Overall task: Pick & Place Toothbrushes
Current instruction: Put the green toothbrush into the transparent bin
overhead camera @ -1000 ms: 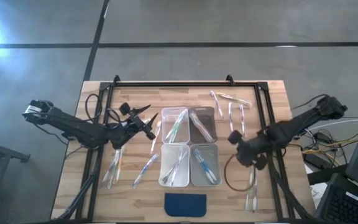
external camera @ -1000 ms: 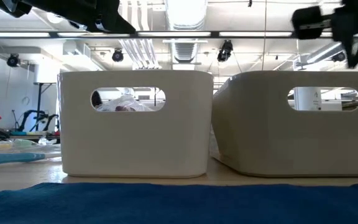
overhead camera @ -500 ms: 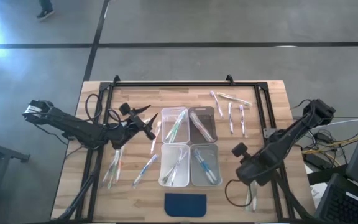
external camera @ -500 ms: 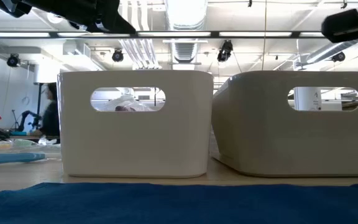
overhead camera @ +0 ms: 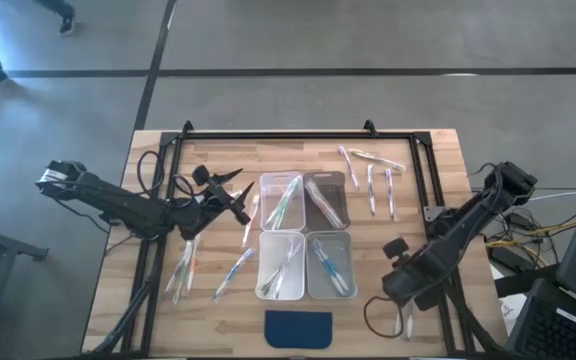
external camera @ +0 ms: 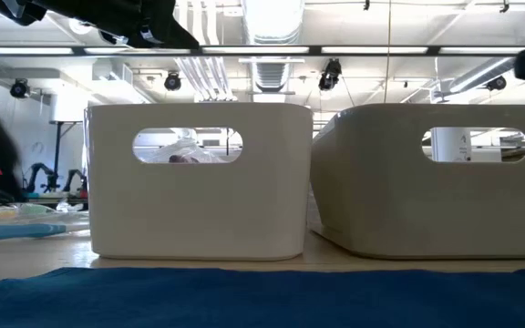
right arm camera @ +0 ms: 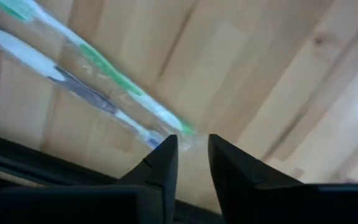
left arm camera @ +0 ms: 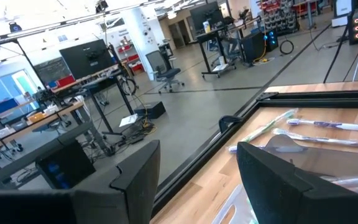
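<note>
Toothbrushes lie flat in loose groups on the wooden table: at the far right (overhead camera: pixel 371 180), at the left (overhead camera: pixel 183 270) and a pair at the near right (overhead camera: pixel 405 322). My right gripper (overhead camera: pixel 405 292) points down over that pair. Its wrist view shows a green-accented toothbrush (right arm camera: pixel 104 65) and a grey one (right arm camera: pixel 73 84) just beyond my right gripper (right arm camera: pixel 193 155), whose fingers stand a little apart with nothing between them. My left gripper (overhead camera: pixel 233 203) hangs level and open left of the bins, holding nothing.
Four clear bins (overhead camera: pixel 306 250) stand in a square mid-table, each with toothbrushes inside. A dark blue pad (overhead camera: pixel 299 327) lies at the near edge. A black frame (overhead camera: pixel 278 135) runs round the table. Cables trail off the right edge.
My right gripper has swung from beside the bins toward the table's near right corner and has sunk, coming over the pair of toothbrushes there. In the low view it has slid out toward the right edge of the picture.
</note>
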Robot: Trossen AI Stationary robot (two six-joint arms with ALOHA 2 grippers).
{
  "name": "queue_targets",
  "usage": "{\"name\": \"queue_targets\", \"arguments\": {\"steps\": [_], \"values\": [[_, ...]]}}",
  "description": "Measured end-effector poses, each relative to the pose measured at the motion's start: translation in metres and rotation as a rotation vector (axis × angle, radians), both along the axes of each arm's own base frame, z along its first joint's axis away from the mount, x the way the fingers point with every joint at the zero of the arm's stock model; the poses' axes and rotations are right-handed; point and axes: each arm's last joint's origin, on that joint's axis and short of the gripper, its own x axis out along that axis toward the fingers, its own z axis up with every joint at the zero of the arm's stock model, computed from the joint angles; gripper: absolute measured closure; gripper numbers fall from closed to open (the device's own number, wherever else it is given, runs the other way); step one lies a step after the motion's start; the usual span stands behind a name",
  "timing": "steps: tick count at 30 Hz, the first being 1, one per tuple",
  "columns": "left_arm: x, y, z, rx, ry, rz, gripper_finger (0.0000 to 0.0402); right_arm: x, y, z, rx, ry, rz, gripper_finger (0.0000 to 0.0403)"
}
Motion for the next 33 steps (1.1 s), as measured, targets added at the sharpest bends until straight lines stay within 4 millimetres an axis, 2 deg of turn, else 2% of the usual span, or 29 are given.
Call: {"name": "queue_targets", "arguments": {"steps": [8, 15, 21, 33], "values": [[0.000, 0.000, 0.000, 0.000, 0.001, 0.000, 0.0183, -0.012, 0.014, -0.006, 0.021, -0.024, 0.035, 0.0260], [0.000, 0.000, 0.000, 0.001, 0.001, 0.000, 0.0183, -0.017, 0.023, -0.019, 0.065, -0.075, 0.045, 0.0237], [0.000, 0.000, 0.000, 0.001, 0.002, 0.000, 0.0183, -0.017, 0.023, -0.027, 0.086, -0.091, 0.003, 0.0236], [0.000, 0.000, -0.001, 0.005, 0.017, 0.000, 0.0183, -0.023, 0.023, -0.042, 0.108, -0.092, 0.011, 0.0259]]}}
